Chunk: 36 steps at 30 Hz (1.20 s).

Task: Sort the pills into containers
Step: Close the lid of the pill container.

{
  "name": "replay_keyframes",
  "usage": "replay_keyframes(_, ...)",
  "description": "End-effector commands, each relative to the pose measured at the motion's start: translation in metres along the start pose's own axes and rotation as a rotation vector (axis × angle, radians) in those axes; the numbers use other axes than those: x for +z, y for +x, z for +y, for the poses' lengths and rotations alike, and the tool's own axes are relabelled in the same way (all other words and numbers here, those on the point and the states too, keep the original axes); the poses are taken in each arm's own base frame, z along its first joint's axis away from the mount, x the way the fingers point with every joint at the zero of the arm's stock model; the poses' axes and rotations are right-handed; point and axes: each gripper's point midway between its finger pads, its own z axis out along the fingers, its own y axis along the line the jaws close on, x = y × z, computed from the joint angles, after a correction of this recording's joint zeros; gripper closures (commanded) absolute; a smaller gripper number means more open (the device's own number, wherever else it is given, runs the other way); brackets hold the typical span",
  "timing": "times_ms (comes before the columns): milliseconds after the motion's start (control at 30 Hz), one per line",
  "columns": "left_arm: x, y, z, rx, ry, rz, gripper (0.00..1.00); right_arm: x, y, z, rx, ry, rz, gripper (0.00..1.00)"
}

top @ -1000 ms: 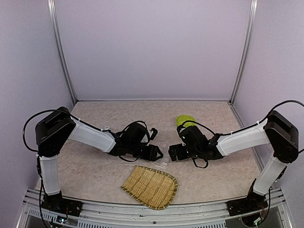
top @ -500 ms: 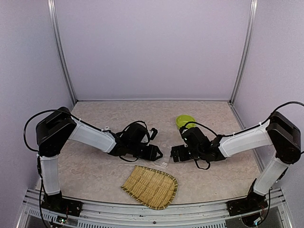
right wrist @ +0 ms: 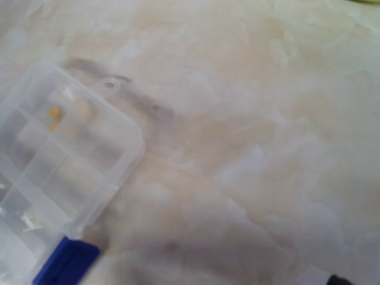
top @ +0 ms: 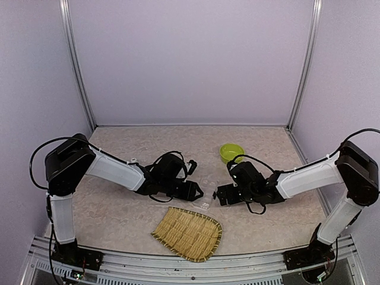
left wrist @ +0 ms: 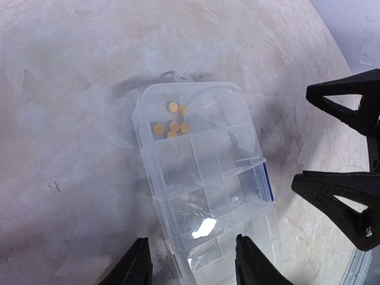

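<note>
Clear plastic organiser box [left wrist: 205,178] is probably light, stiff and slick; grip across its narrow sides. Left gripper [left wrist: 193,261] is half-open over its end, holding nothing. Right gripper [left wrist: 301,138] is wide open and empty.

Lilac walls [top: 190,59] enclose a marbled beige tabletop [top: 119,215].

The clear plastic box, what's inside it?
A few small orange pills sit together in one end compartment of the clear box. The other compartments look empty, but glare hides parts of some.
</note>
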Motion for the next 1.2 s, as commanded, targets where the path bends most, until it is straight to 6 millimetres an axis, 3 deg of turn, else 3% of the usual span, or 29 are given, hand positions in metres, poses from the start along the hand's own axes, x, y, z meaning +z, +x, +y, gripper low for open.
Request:
replay_keyframes(0, 0.007, 0.013, 0.009, -0.010, -0.023, 0.041, 0.53, -0.012, -0.007, 0.007, 0.032, -0.074, -0.036, 0.02)
replay_keyframes(67, 0.006, 0.013, 0.009, -0.009, -0.025, 0.039, 0.52, -0.018, -0.012, 0.017, 0.056, -0.169, -0.057, 0.05)
replay_keyframes(133, 0.005, 0.012, 0.009, -0.007, -0.025, 0.036, 0.51, -0.024, -0.016, 0.022, 0.092, -0.254, -0.074, 0.15)
replay_keyframes(233, 0.003, 0.009, 0.008, -0.007, -0.025, 0.028, 0.48, -0.029, -0.019, 0.026, 0.114, -0.314, -0.081, 0.40)
replay_keyframes(567, -0.003, -0.001, -0.001, 0.002, 0.007, -0.006, 0.45, -0.011, -0.001, 0.037, 0.114, -0.359, -0.006, 0.82)
replay_keyframes(800, -0.001, 0.001, -0.001, -0.001, 0.012, 0.004, 0.45, -0.002, 0.004, 0.039, 0.107, -0.354, 0.021, 0.96)
replay_keyframes(1167, 0.001, 0.000, -0.004, 0.001, 0.024, 0.006, 0.45, 0.011, 0.007, 0.039, 0.100, -0.331, 0.042, 0.98)
